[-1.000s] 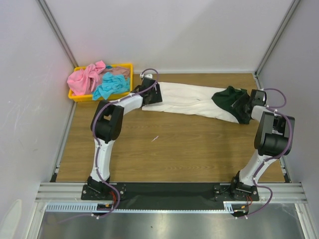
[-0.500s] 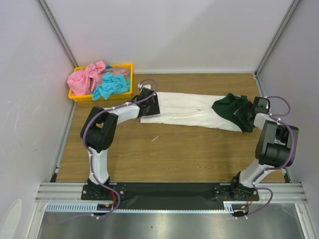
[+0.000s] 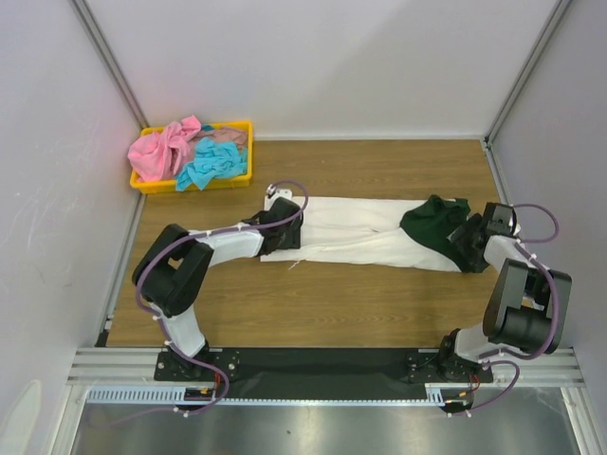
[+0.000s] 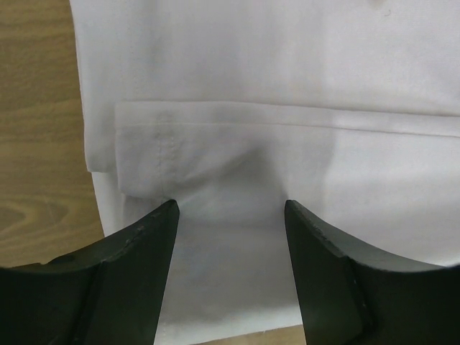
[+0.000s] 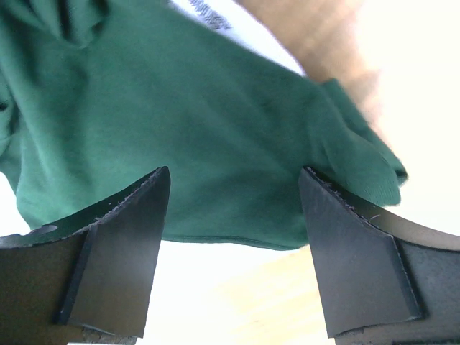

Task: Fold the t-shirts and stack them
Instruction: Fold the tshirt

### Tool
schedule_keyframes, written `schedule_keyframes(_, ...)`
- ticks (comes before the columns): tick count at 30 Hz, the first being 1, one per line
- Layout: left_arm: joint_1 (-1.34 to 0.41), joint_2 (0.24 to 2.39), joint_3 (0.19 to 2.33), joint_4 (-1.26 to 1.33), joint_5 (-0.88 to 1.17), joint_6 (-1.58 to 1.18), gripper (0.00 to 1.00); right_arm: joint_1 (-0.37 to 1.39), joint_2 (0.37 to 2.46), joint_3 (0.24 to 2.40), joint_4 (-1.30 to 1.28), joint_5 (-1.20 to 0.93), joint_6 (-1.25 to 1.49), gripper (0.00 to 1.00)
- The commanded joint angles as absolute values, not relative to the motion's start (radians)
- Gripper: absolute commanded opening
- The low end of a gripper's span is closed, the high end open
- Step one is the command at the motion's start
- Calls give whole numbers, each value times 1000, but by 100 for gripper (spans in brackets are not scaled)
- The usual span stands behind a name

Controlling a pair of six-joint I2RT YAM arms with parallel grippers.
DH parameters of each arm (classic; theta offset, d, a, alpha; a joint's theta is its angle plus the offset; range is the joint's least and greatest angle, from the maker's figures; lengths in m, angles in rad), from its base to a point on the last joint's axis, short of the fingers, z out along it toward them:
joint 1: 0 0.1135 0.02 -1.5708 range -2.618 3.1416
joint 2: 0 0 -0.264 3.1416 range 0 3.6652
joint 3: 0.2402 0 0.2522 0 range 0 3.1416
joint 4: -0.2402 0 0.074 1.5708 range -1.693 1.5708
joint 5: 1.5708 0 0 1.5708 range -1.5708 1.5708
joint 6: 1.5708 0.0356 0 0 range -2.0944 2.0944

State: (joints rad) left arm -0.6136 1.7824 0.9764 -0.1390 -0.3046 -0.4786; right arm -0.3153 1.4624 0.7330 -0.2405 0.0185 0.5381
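The white t-shirt (image 3: 351, 232) lies stretched out in a long band across the wooden table, its dark green sleeve (image 3: 436, 226) bunched at the right end. My left gripper (image 3: 282, 232) is at the shirt's left end, jaws apart, with the white hem (image 4: 287, 108) flat between its fingers (image 4: 144, 244). My right gripper (image 3: 474, 232) is at the right end, jaws apart over the green sleeve (image 5: 180, 108). The pink t-shirt (image 3: 161, 147) and the turquoise t-shirt (image 3: 211, 163) lie crumpled in the tray. The cartoon print is hidden.
The yellow plastic tray (image 3: 194, 186) stands at the back left corner against the wall. White walls close in the table on the left, back and right. Bare wood (image 3: 332, 303) lies between the shirt and the arm bases.
Both grippers have moved toward the near edge, and the white shirt has shifted with them, from near the table's back to its middle. The left arm has folded lower.
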Motion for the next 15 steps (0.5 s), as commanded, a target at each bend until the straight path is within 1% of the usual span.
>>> schedule_keyframes(1,-636,1812,861,-383,-262,-496,68,-336,1424,712,-302,81,506,78)
schedule_keyframes(3,-650,1781,870,-405,-259,-473,68,-337,1416,715,-290,51,506,78)
schedule_keyframes(6,-676,1721,940,-471,-270,-445,70,-328,1378,747,-291,9,492,78)
schedule_keyframes(11,-684,1632,1087,-518,-316,-397,75,-264,1267,853,-344,72,468,78)
schedule_keyframes(15,-684,1597,1173,-480,-301,-348,78,-226,1209,861,-344,65,500,78)
